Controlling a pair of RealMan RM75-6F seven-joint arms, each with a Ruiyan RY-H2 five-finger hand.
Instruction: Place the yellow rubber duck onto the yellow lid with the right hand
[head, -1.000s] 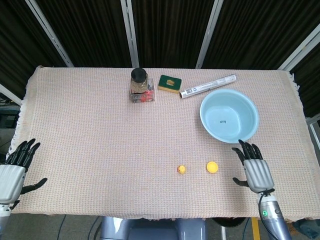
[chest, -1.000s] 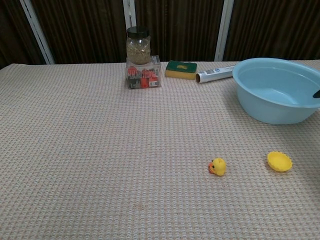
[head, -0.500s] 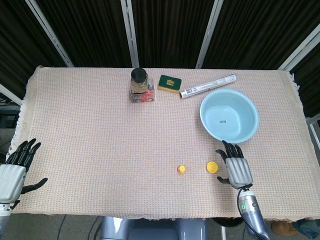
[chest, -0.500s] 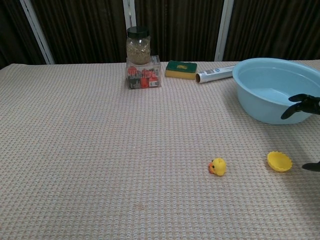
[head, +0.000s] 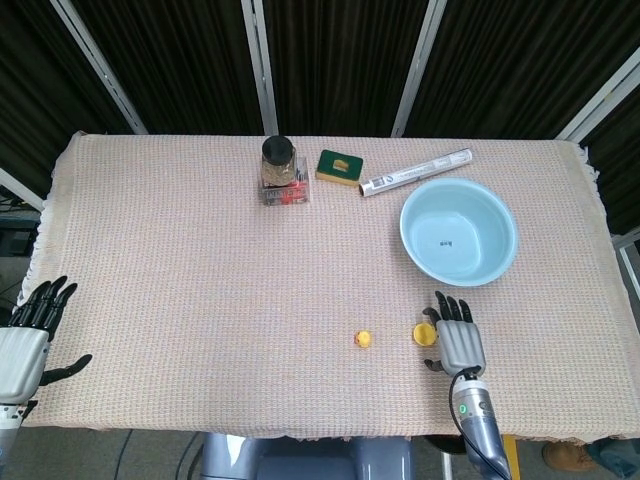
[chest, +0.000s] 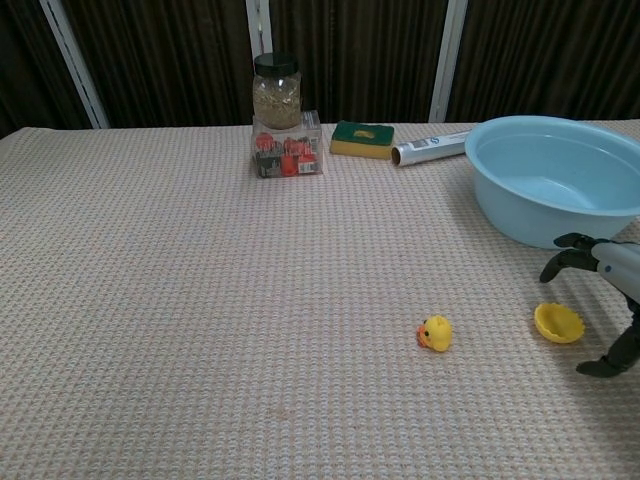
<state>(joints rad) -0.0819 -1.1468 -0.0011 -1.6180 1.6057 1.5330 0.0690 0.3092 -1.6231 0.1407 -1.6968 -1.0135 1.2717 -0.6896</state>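
Sitting near the tabletop's front edge, the yellow rubber duck (chest: 435, 333) points its beak leftward; the right hand (head: 457, 340), released and empty, hovers beside the yellow lid (chest: 559, 323).

Woven cloth (head: 180, 280) covering the table, jar (head: 279, 158) on a clear box (head: 285, 190) near the far edge, green sponge (head: 340, 166) just right of it, foil roll (head: 416, 172) lying farther right, light blue basin (head: 458, 232) toward the right edge
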